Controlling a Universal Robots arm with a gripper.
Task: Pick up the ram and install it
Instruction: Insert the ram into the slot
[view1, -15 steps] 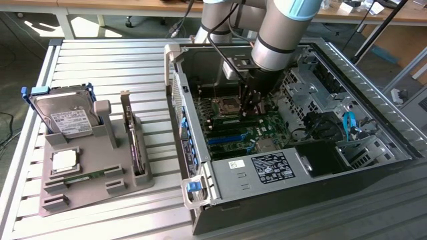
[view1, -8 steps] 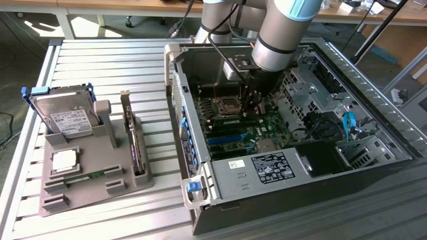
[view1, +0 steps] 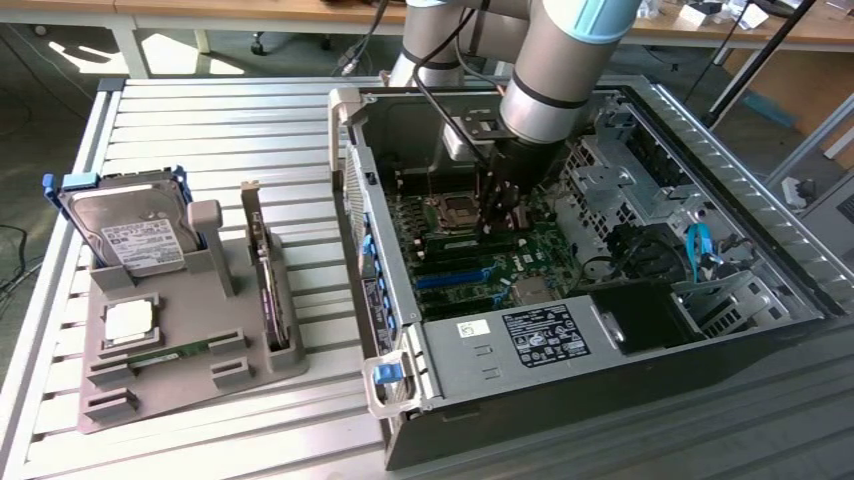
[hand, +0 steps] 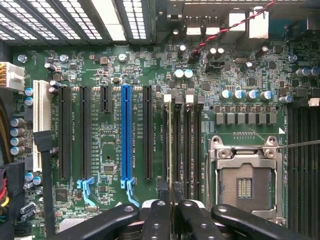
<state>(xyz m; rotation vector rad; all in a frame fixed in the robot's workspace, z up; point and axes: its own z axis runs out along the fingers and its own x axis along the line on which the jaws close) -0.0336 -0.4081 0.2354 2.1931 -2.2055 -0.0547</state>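
Exterior, hand: the hand (view1: 505, 215) hangs low inside the open computer case (view1: 350, 150), dark fingers pointing down at the memory slots (view1: 461, 245) on the motherboard (view1: 514, 270)
Exterior, ram: it sits under the hand and is hard to make out from here, but it is inside the case, not on the tray
Exterior, tray: the grey tray (view1: 267, 375) on the slatted surface (view1: 214, 110) beside the case carries a hard drive (view1: 134, 235), an upright expansion card (view1: 267, 285) and a green stick lying flat (view1: 171, 353), all well apart from the hand
Wrist, hand: the hand (hand: 172, 202) is clenched, its pads pressed on a thin board seen edge-on, which I take to be the ram (hand: 172, 150)
Wrist, ram: it runs lengthwise in line with the memory slots (hand: 187, 150), over one nearest the black expansion slots; I cannot tell whether it is touching the slot or just above it
Wrist, latch: a white latch (hand: 167, 98) shows at the far end of that slot; I cannot tell whether it is swung out
Wrist, neighbours: the processor socket (hand: 245, 185) lies on one side of the slots and the blue expansion slot (hand: 126, 132) on the other
Step in hand: by my reading, seating the ram in its slot
Doing it well: hold the board upright and parallel to the slot, bring both ends down evenly, and press straight down without twisting
Risk: a tilt would likely jam one corner, or land the edge between two slots
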